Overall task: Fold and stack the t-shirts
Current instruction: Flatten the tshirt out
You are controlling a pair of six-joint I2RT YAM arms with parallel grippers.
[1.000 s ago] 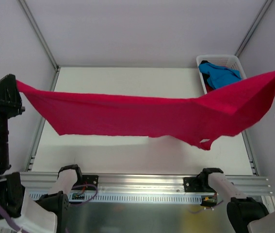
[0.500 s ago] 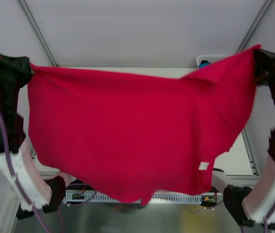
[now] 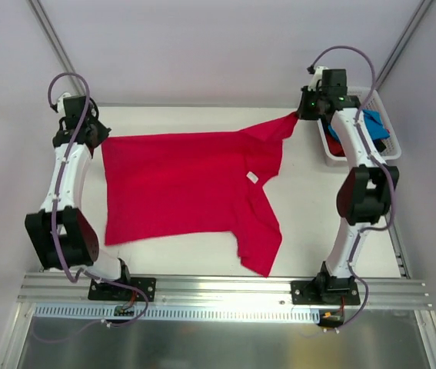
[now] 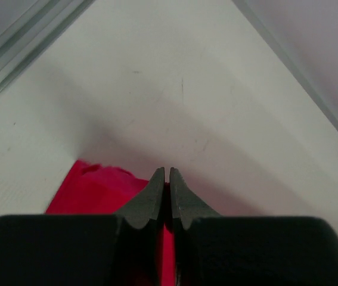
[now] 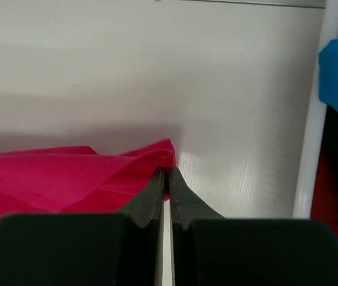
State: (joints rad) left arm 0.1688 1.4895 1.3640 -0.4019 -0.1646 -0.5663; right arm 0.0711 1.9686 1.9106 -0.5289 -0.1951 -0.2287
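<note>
on the white bench [image 3: 302, 215], the bright crimson-red cloth t-shirt [image 3: 179, 184] is spread out, far corners clamped in left jaws and right jaws. no fold made yet; blue cloth t-shirt [image 3: 373, 123] is left in white slatted plastic basket [image 3: 329, 157].

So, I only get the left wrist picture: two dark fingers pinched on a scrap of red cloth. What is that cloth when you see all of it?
Observer: It is a crimson t-shirt lying spread out on the table. The left end effector has its far left corner, at the hem end.
Operator: Is the other arm doing anything?
Observer: Yes. The right end effector is shut on the shirt's far right tip, which looks like a sleeve.
Operator: Is anything else on the table?
Observer: A white basket sits at the far right corner, with a bright blue t-shirt in it.
</note>
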